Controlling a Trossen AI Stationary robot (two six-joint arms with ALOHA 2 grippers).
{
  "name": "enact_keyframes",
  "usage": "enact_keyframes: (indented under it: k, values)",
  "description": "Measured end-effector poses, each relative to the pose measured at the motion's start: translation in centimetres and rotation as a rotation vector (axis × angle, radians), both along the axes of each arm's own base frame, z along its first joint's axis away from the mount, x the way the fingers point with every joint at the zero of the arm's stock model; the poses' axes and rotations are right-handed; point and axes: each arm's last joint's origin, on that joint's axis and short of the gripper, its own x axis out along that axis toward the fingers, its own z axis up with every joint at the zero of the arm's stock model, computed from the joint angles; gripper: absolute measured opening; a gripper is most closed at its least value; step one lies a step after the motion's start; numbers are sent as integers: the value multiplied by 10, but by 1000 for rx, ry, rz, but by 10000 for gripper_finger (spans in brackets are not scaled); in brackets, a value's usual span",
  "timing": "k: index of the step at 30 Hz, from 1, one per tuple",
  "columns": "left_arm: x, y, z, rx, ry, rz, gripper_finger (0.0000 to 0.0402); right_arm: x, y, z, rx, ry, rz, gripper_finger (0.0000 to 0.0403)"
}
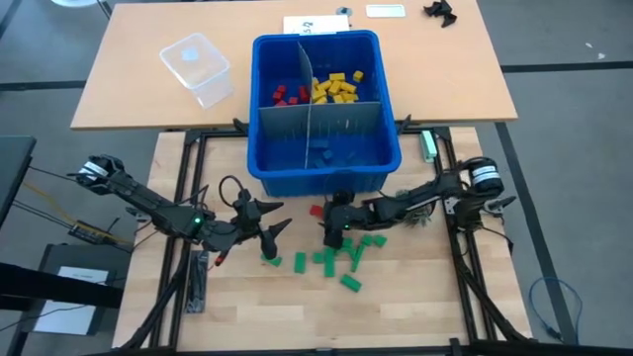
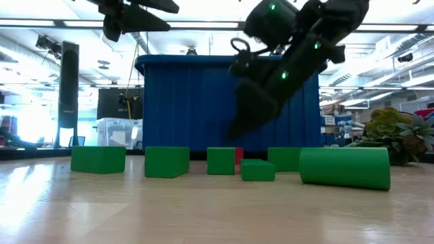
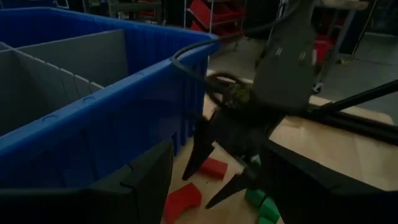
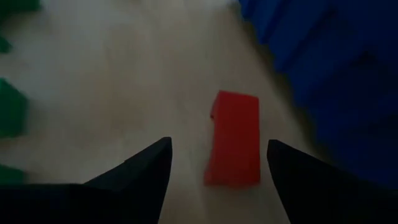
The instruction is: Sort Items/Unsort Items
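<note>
Several green blocks (image 1: 341,259) lie on the wooden table in front of the blue bin (image 1: 262,163). They stand in a row in the low view (image 2: 166,161). A red block (image 4: 235,138) lies flat near the bin's front wall. My right gripper (image 4: 217,174) is open and slants down over it, one finger on each side, apart from it. The left wrist view shows that gripper (image 3: 205,186), the red block (image 3: 214,167) and a second red piece (image 3: 183,200). My left gripper (image 1: 280,220) hangs open above the table, left of the blocks. Red (image 1: 289,95) and yellow blocks (image 1: 336,87) lie in the bin's far compartments.
Grey dividers (image 1: 316,124) split the bin into compartments. A clear plastic tub (image 1: 198,67) and papers (image 1: 315,24) sit on the far table behind it. Bare wood lies toward the table's near edge (image 1: 326,316).
</note>
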Motion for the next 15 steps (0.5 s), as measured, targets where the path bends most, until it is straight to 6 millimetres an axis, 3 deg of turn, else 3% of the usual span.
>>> enact_keyframes:
  k: [6,15]
  values:
    - [0,0,0,-1,-1,0,248,4,-9,-19,-19,27,-60,246]
    - [0,0,0,-1,-1,0,248,9,-20,-28,80,26,-12,205]
